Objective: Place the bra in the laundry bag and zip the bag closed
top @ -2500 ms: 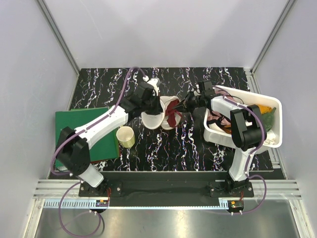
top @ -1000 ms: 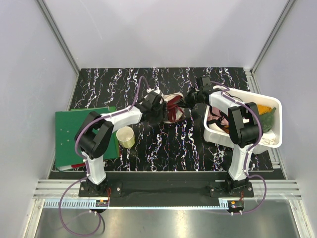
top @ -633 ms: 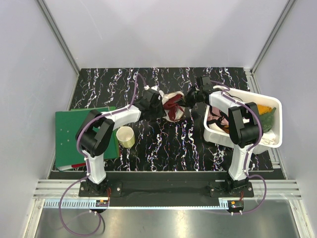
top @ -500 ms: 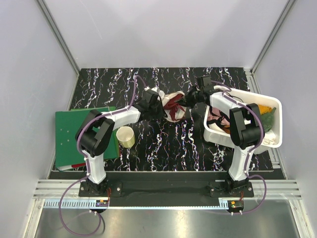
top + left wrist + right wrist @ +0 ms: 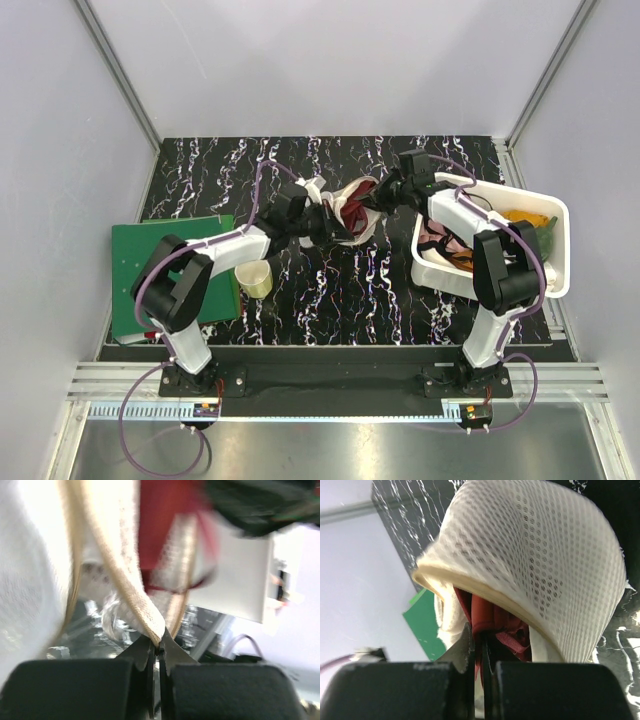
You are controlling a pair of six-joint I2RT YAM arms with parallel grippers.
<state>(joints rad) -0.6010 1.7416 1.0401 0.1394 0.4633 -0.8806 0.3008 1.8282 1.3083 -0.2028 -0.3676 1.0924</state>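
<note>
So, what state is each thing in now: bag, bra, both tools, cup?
laundry bag: unzipped, mouth open, held up by the tools.
bra: partly inside the bag, red fabric showing at the mouth.
left tool: shut on the laundry bag's zipper edge.
right tool: shut on the bra's red fabric.
cup: upright.

The bra (image 5: 349, 211) sits in the laundry bag (image 5: 366, 226) at mid-surface (image 5: 340, 295). A bin (image 5: 560, 215) lies right; a cup (image 5: 254, 277) and board (image 5: 165, 255) lie left.

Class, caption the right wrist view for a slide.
Shut right gripper pinches the maroon bra inside the open mesh laundry bag.
</note>
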